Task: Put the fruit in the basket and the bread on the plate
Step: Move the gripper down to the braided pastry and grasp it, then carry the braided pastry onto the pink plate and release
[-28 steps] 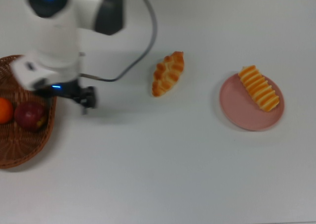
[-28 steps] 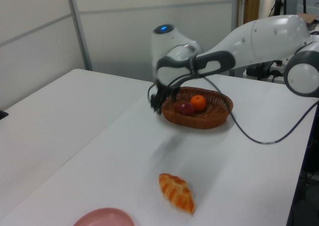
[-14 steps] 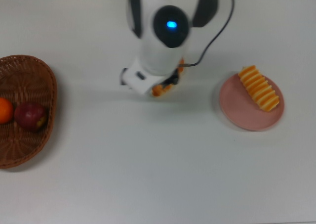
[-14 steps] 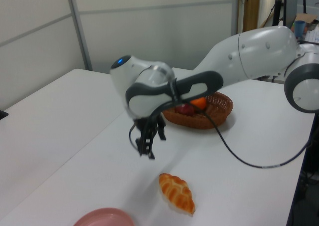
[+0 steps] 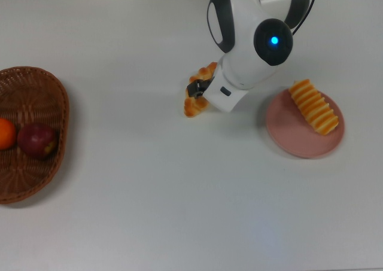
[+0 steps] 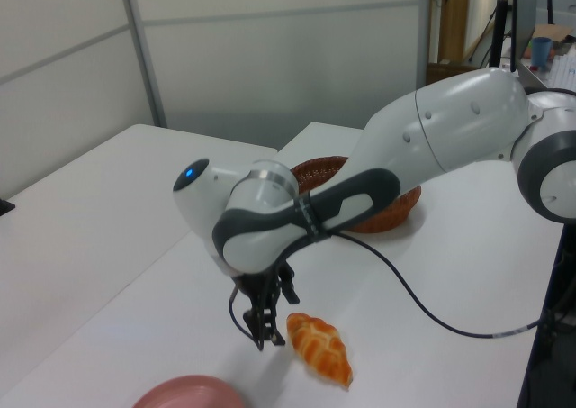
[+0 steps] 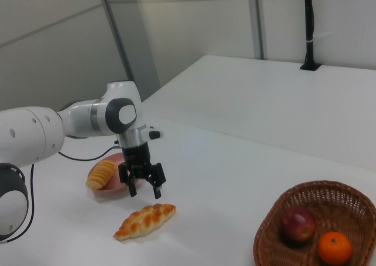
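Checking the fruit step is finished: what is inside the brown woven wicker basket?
The brown woven wicker basket holds a dark red apple and a bright orange mandarin, side by side. The basket floor around them is bare.

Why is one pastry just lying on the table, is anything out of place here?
Only the croissant stands out: it lies on the bare table, while the ridged roll sits on the pink plate. The apple and mandarin are in the basket. The open gripper hovers above the croissant. Nothing looks spilled or damaged.
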Controlling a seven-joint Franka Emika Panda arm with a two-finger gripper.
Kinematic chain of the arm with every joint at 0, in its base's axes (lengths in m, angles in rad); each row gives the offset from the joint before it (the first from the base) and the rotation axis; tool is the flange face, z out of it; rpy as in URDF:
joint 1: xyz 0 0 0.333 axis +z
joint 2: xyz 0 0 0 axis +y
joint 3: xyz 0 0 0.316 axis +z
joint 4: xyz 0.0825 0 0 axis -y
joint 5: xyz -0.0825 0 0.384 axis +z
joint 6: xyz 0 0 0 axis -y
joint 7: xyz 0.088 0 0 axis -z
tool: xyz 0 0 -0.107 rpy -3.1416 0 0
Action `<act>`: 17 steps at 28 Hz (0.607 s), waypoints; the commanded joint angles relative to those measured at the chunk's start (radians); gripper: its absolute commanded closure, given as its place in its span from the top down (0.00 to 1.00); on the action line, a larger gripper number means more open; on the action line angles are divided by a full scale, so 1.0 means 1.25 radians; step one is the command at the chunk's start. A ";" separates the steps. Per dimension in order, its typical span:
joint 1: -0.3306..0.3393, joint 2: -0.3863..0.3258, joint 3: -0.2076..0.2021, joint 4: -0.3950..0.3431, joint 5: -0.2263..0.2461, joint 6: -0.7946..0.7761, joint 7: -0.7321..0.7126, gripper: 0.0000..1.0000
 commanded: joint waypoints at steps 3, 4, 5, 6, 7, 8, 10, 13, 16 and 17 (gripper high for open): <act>0.029 -0.004 -0.014 -0.047 -0.035 -0.016 0.002 1.00; 0.030 0.000 -0.014 -0.049 -0.038 -0.016 0.002 1.00; 0.033 0.005 -0.014 -0.050 -0.039 -0.016 0.003 1.00; 0.035 0.009 -0.014 -0.052 -0.045 -0.016 0.003 1.00; 0.035 0.010 -0.014 -0.054 -0.049 -0.016 0.003 1.00; 0.037 0.010 -0.014 -0.055 -0.054 -0.016 0.003 1.00; 0.038 0.010 -0.014 -0.062 -0.062 -0.016 0.003 1.00; 0.041 0.011 -0.014 -0.073 -0.087 -0.016 0.002 0.90; 0.040 0.011 -0.014 -0.078 -0.099 -0.015 0.003 0.34; 0.040 0.011 -0.016 -0.077 -0.098 -0.015 0.003 0.18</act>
